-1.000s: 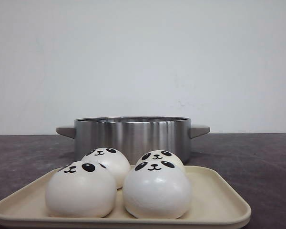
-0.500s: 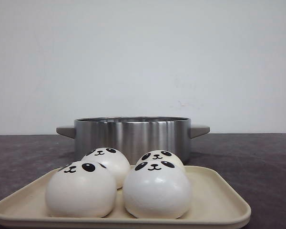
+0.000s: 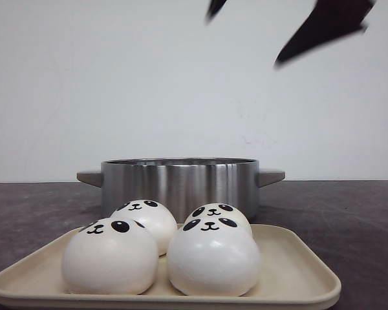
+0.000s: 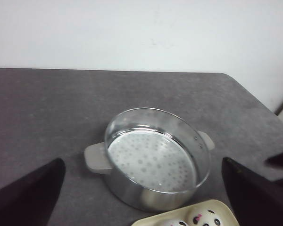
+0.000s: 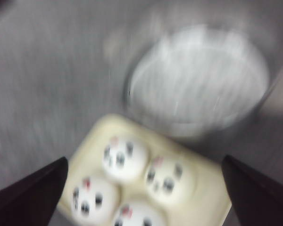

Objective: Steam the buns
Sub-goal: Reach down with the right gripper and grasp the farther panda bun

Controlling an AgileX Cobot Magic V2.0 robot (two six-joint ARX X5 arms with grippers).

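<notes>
Four white panda-face buns sit together on a cream tray (image 3: 297,274): two in front (image 3: 110,257) (image 3: 212,259) and two behind (image 3: 145,216) (image 3: 218,213). A steel steamer pot (image 3: 180,182) with grey handles stands just behind the tray, with nothing in it in the left wrist view (image 4: 153,160). My right gripper (image 3: 271,22) shows as two dark blurred fingers high above the pot; it is open and empty, over the buns (image 5: 125,157) in its own blurred view (image 5: 144,160). My left gripper (image 4: 142,162) is open and empty, high above the pot and tray corner (image 4: 188,219).
The dark grey table (image 3: 349,206) runs to a white wall behind. In the left wrist view the table's right edge (image 4: 254,101) shows, and a dark part (image 4: 279,160) pokes in at the right.
Two dark blurred fingers have come into the top of the front view, above the pot. The buns, tray and pot have not moved.
</notes>
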